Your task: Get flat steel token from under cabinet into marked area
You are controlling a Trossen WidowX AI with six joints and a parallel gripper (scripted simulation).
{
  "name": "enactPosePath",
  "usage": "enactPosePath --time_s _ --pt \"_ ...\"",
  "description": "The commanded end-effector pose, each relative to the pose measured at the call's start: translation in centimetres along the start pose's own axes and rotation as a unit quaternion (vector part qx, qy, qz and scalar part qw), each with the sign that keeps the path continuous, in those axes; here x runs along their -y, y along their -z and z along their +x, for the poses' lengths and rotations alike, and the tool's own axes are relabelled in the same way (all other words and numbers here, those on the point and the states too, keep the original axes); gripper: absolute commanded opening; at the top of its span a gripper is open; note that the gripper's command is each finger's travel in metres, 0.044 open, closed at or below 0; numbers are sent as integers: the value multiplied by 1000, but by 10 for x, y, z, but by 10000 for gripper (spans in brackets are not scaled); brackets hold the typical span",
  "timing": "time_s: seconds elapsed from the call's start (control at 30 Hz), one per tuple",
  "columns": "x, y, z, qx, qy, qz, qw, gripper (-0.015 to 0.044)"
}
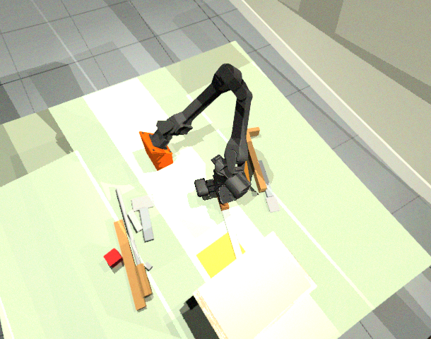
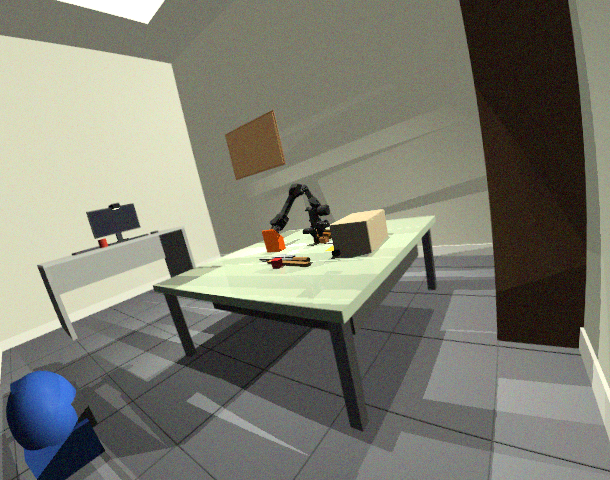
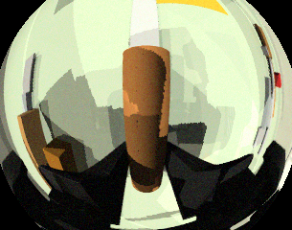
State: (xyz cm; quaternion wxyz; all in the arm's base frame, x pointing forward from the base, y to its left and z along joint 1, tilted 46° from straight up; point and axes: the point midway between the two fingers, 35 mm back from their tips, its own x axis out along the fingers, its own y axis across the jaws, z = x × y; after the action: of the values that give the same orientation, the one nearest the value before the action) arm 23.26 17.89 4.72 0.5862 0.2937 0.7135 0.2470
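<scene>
The gripper (image 1: 222,198) is clamping the wooden handle (image 3: 146,122) of a long tool, w/ the handle's long axis pointing straight ahead toward the yellow marked area (image 1: 216,254) and the cabinet (image 1: 256,288) beyond it. The steel token is not showing in any view, presumably lying under the cabinet. The tool's far end is washing out in glare on the table (image 1: 336,219), so reach to the vent slots cannot be told.

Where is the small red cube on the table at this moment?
In the top view, the small red cube lies at lower left, just left of the long wooden stick, far from the yellow marked area.
</scene>
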Motion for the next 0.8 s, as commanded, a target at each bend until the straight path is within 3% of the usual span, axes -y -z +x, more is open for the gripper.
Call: enactPosePath --time_s 0.0,0.77 --pt "-1 -6 0 0 0 -1 1000 0" --pt "-1 -34 0 0 0 -1 1000 0"
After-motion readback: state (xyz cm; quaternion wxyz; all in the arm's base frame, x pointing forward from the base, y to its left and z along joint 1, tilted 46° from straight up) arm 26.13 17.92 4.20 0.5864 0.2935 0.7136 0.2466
